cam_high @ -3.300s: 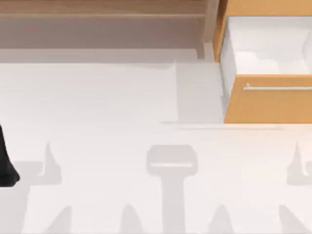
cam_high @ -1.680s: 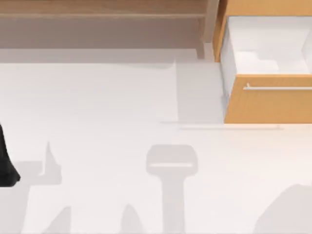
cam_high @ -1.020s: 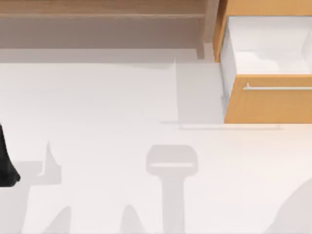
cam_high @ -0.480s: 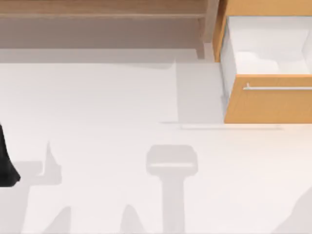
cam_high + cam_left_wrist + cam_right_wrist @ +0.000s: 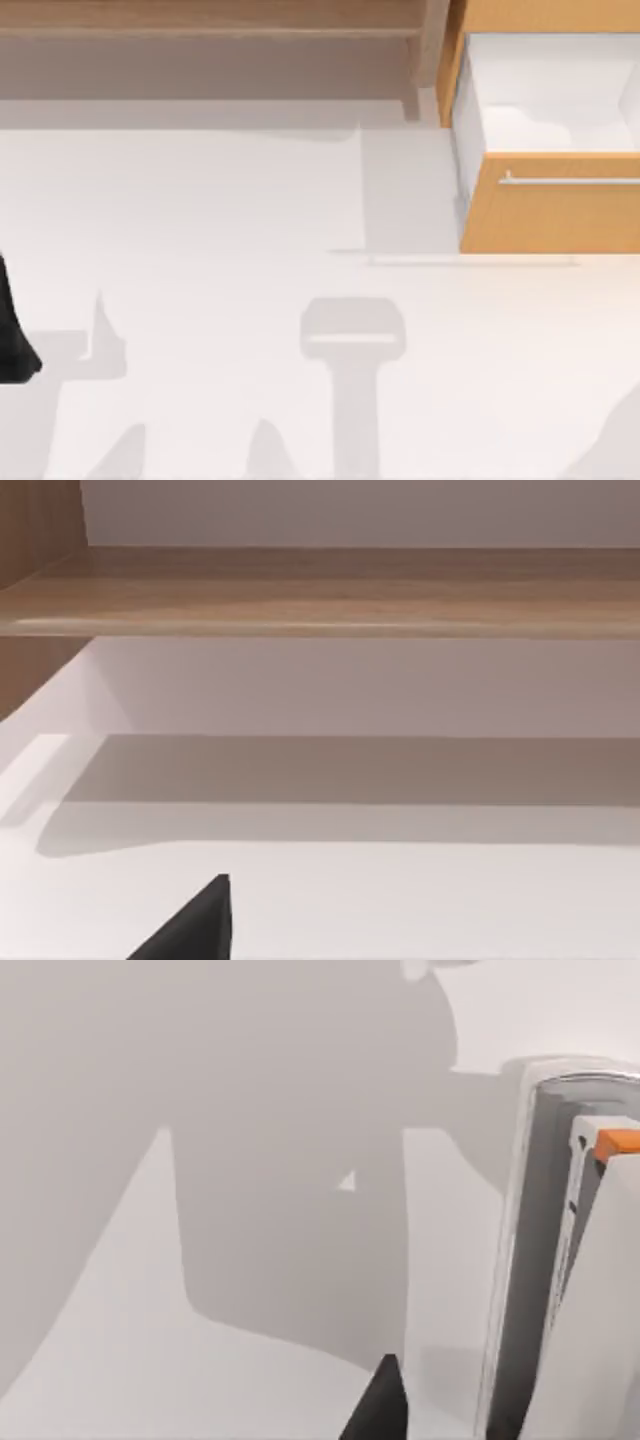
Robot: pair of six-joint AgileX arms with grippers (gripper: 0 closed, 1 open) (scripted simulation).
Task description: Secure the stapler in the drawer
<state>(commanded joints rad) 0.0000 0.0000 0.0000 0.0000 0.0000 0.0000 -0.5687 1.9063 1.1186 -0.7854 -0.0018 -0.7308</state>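
Two arms at this bench (image 5: 220,210), and neither one gives much away. Over at the bench's left edge, about halfway back, the left arm (image 5: 12,330) shows as a dark shape. The left gripper (image 5: 200,925) hangs just above the white surface, facing the long wooden shelf (image 5: 320,590) that runs along the back. Its jaws? Cannot tell whether they are spread or pressed together.

Now the right side. The right gripper (image 5: 385,1410) is low over the bench, and just beside it is the stapler (image 5: 590,1290): pale grey and white, with a small orange tab (image 5: 617,1143) at the end farther from the wrist camera. Its long axis runs straight away from that camera, roughly in line with the gripper's own reach, so the tabbed end points forward and the other end comes back towards the wrist. Whether the jaws are pinching it, I cannot tell, nor whether it rests on the surface or is raised off it.

At the far right corner sits the drawer (image 5: 550,215), pulled open. Its orange-brown front faces the near edge, its slim silver handle (image 5: 570,181) lies parallel to that edge, and its white inner walls are open to the camera above.
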